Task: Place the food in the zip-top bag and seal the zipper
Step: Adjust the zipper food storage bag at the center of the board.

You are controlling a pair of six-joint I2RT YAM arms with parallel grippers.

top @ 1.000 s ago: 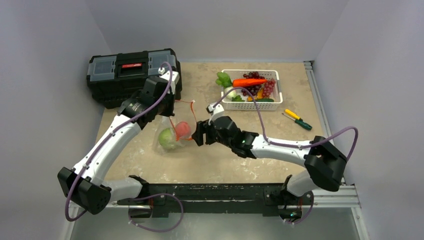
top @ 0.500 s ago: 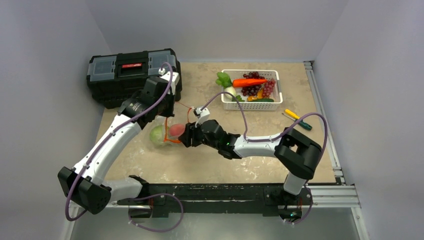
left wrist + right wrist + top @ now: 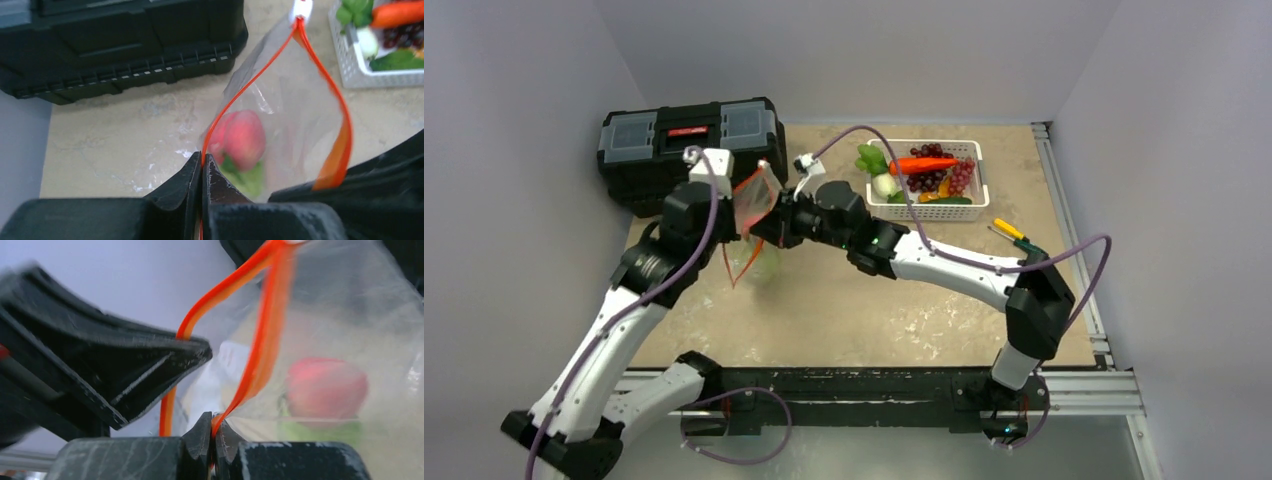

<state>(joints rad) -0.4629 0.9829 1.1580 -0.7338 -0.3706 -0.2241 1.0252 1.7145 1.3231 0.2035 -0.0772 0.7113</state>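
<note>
Black toolbox (image 3: pixel 689 140) sits at the far left of the beige stone-patterned table (image 3: pixel 874 300). White slotted basket (image 3: pixel 929 210) stands a little right of centre. Yellow-handled screwdriver (image 3: pixel 1007 228) lies just right of the basket.

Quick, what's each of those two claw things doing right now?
Left gripper: closed on one lip of the zipper of the zip-top bag.
Right gripper: closed on the zipper's opposite lip.
</note>
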